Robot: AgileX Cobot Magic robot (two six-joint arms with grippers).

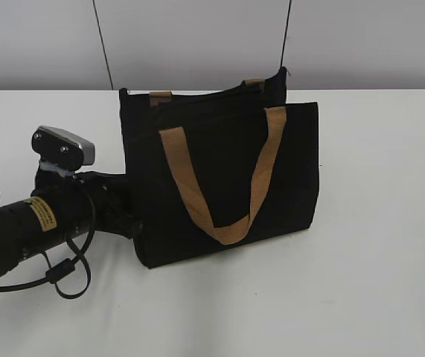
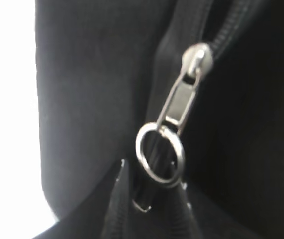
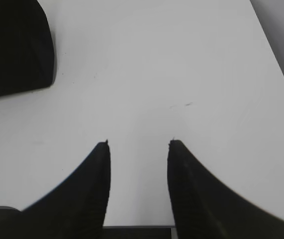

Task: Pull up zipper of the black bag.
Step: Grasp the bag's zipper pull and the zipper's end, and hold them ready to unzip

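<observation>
Left jaws (image 2: 151, 199) closing around zipper (image 2: 181, 102) ring, tab slanting lower-left; right jaws (image 3: 138, 145) apart, empty.

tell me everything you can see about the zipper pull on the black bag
The zipper pull is silvery metal: a rounded slider on dark zipper teeth, a flat oblong tab hanging from it, and a round split ring through the tab's end. It hangs at a slant against the black bag. The left gripper is right at it, with the ring's lower edge between the dark fingertips; they are still closing on it. The image is slightly blurred.
</observation>
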